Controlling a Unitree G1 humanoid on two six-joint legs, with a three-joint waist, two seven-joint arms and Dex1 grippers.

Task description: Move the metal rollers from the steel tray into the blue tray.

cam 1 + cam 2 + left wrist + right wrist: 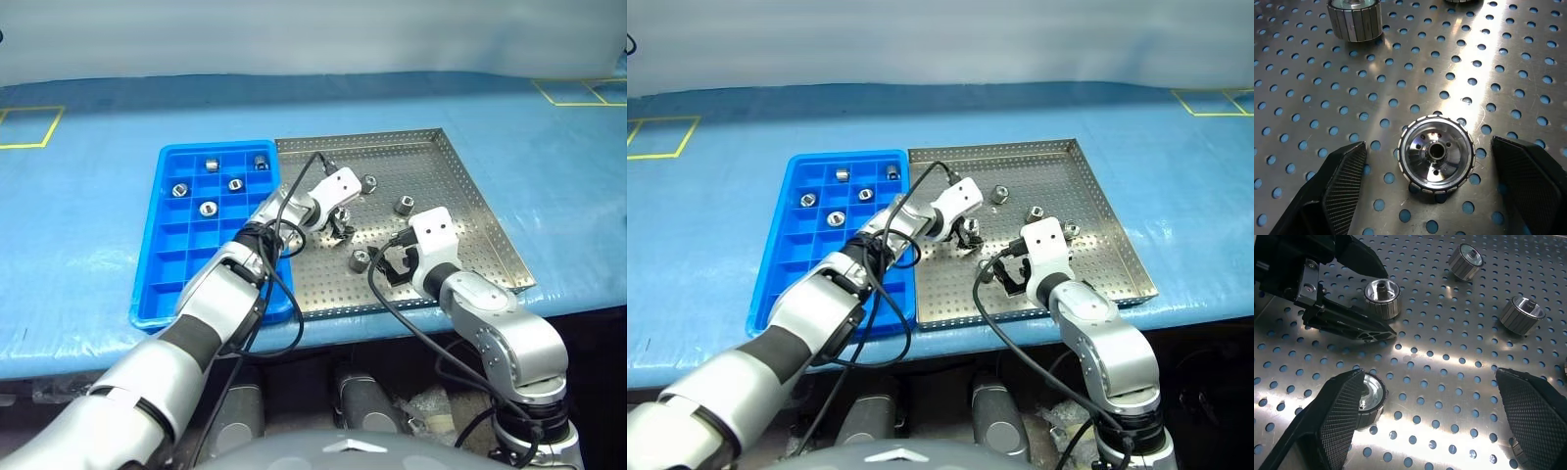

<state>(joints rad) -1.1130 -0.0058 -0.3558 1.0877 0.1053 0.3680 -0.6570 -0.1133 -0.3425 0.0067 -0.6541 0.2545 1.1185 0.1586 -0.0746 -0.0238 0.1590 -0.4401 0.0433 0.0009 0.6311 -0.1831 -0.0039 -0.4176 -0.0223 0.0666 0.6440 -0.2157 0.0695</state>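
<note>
Straddling 1 metal roller near the steel tray's center, left gripper fingers spread apart. Right gripper also spread, near front edge. 5 rollers in blue tray by its far edge.

Shiny ribbed metal rollers on glossy perforated steel tray; smooth blue plastic tray

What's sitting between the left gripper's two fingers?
One metal roller stands on end on the steel tray, between the open left gripper's fingers, not touched yet, as the left wrist view shows.
</note>
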